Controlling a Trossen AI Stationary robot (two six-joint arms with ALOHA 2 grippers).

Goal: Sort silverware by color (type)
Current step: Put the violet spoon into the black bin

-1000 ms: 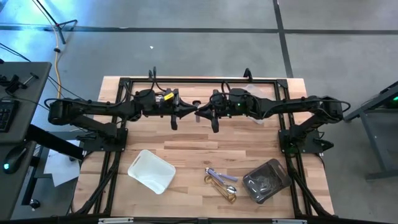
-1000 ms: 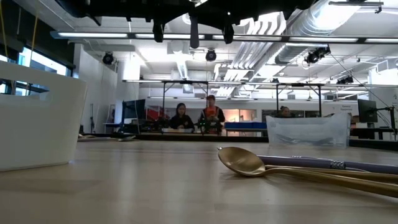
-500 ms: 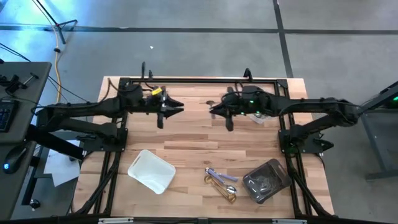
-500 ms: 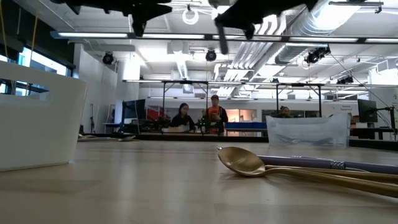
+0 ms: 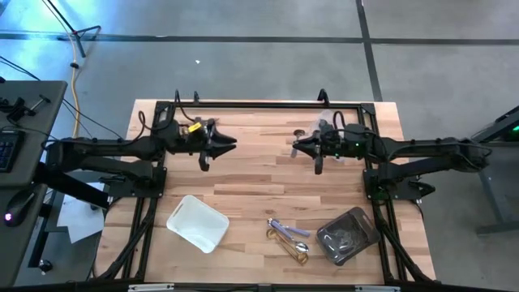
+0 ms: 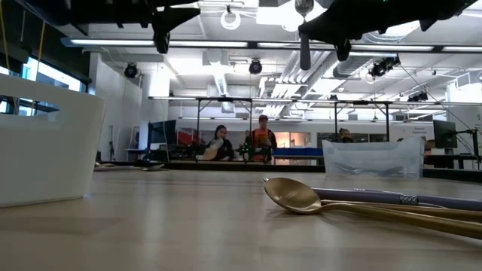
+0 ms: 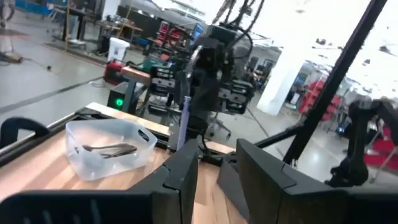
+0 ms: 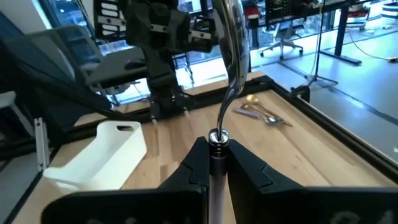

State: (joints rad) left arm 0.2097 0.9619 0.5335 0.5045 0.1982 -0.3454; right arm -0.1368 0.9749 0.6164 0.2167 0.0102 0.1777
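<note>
Wooden planks of the table (image 5: 251,182) carry the whole scene, with bare grey floor around them and a bright workshop behind, where people sit at a far bench (image 6: 241,154).

Since a second ago the two arms have drawn apart. Then their tips nearly met at the table's middle rear; now a wide strip of bare wood lies between them. The left claw (image 5: 230,144) stands high over the rear left part, its fingers (image 7: 186,171) parted with nothing between them. Earlier it was pressed shut at the meeting point. The right claw (image 5: 297,148) hangs high over the rear right part, closed on the handle of a shiny silver spoon (image 8: 229,59), whose bowl points up, above the claw.

Ahead of and below the right claw, toward the near edge, lies the loose silverware (image 5: 289,238): a gold spoon (image 6: 301,197) touching a purple handle (image 6: 399,199) beside it. Just to that heap's outer side sits a dark grey tray (image 5: 347,235) with dark utensils in it, close to the near right corner. Ahead of the left claw, near the front left, a white tray (image 5: 197,222) rests tilted to the boards.

Open wood runs across the middle between the claws and the trays. The black frame rails (image 5: 259,105) border the rear and both sides.
</note>
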